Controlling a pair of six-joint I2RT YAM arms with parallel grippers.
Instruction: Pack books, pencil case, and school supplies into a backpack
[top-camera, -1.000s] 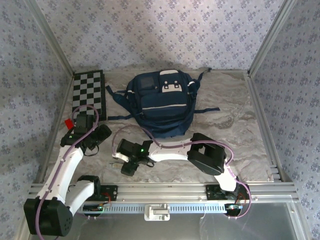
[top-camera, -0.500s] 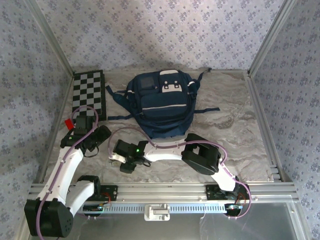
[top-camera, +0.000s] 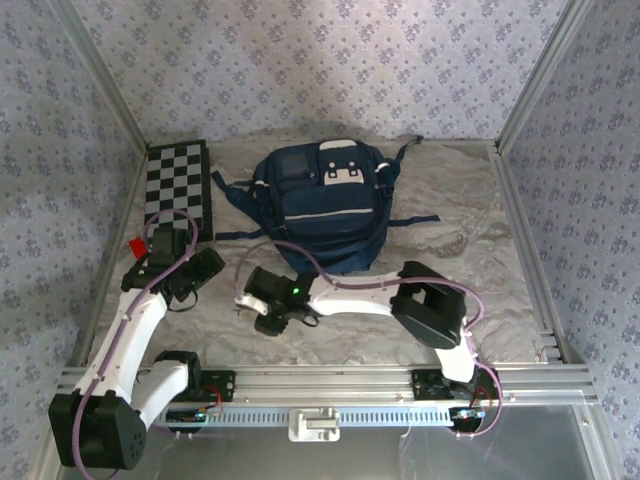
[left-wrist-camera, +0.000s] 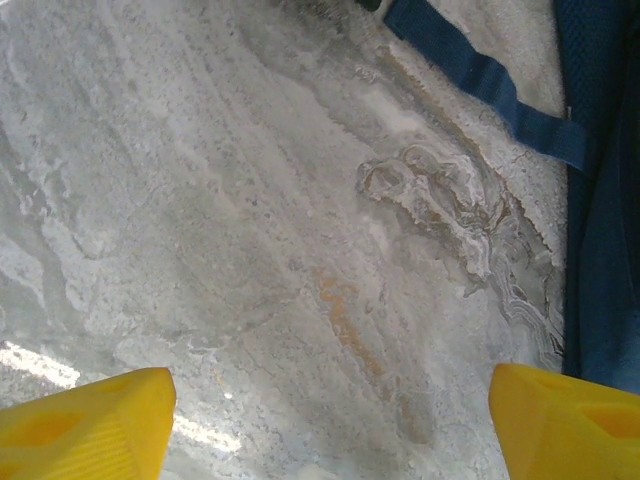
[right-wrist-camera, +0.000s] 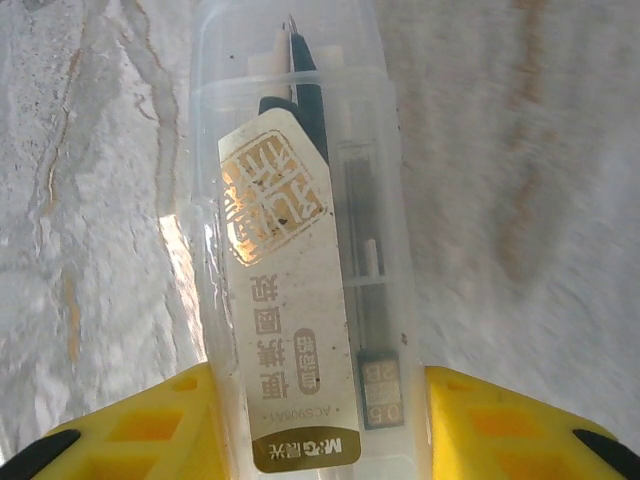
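Observation:
The school supplies (right-wrist-camera: 300, 250), a clear slim plastic case with a gold-printed label and pencil leads inside, are clamped between the yellow fingers of my right gripper (right-wrist-camera: 315, 400). From above, that gripper (top-camera: 258, 300) sits just in front of the navy backpack (top-camera: 325, 205), with the pale case (top-camera: 243, 297) poking out to its left. My left gripper (left-wrist-camera: 330, 410) hangs open over bare tabletop, nothing between its yellow fingers; the backpack's side (left-wrist-camera: 600, 200) and a blue strap (left-wrist-camera: 480, 75) lie to its right. The backpack lies flat, front pocket up. Books and pencil case are out of view.
A black-and-white chequered board (top-camera: 178, 187) lies at the back left beside the backpack. A tiny red block (top-camera: 134, 246) sits by the left arm (top-camera: 140, 310). Patterned walls and metal rails (top-camera: 520, 230) close in the table on three sides.
My right gripper has shut on the clear case and carried it a little right and toward the backpack. The left jaws have spread slightly wider; that arm has barely moved.

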